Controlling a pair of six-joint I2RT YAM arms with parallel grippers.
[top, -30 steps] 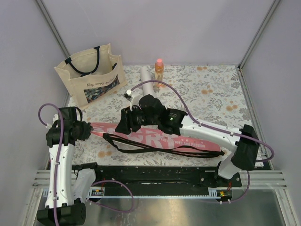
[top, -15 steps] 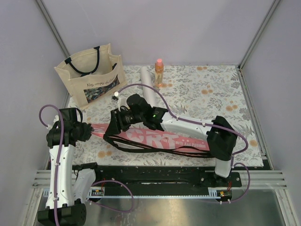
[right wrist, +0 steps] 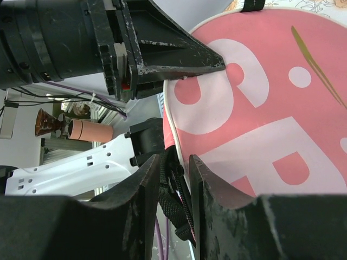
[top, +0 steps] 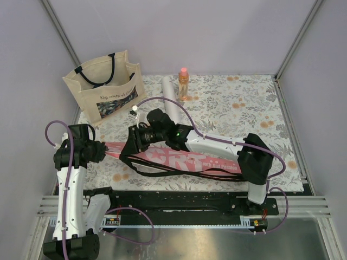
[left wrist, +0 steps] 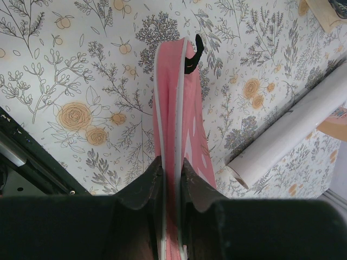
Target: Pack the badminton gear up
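Clenched on the edge of the wide, rounded end of the pink racket-shaped fabric cover lettered "SPORT" (top: 187, 161), our left claw (left wrist: 172, 161) pinched that edge upright between its pads. We judged this was meant to anchor the cover while the other arm worked. Our right claw (right wrist: 174, 158) was still part open around the zip pull at the cover's rounded head, probably to work the zip.

Largest was the one floral-patterned tabletop (top: 244, 108), bearing everything. Next, one beige canvas tote bag with black handles (top: 105, 86) stood at the far left corner, well apart from both claws and, we reckoned, no part of the job. The one cover stretched slantwise across the near half of the table, between the two arms. One long white cardboard tube (top: 169, 92) lay beyond it, near the bag, untouched and not yet packed. One orange plastic bottle with a pink cap (top: 184, 84) stood upright just beside the tube's far end. We counted one strap, looped along the cover's near side. No racket showed in any view, and we could not tell whether any sat inside the cover.
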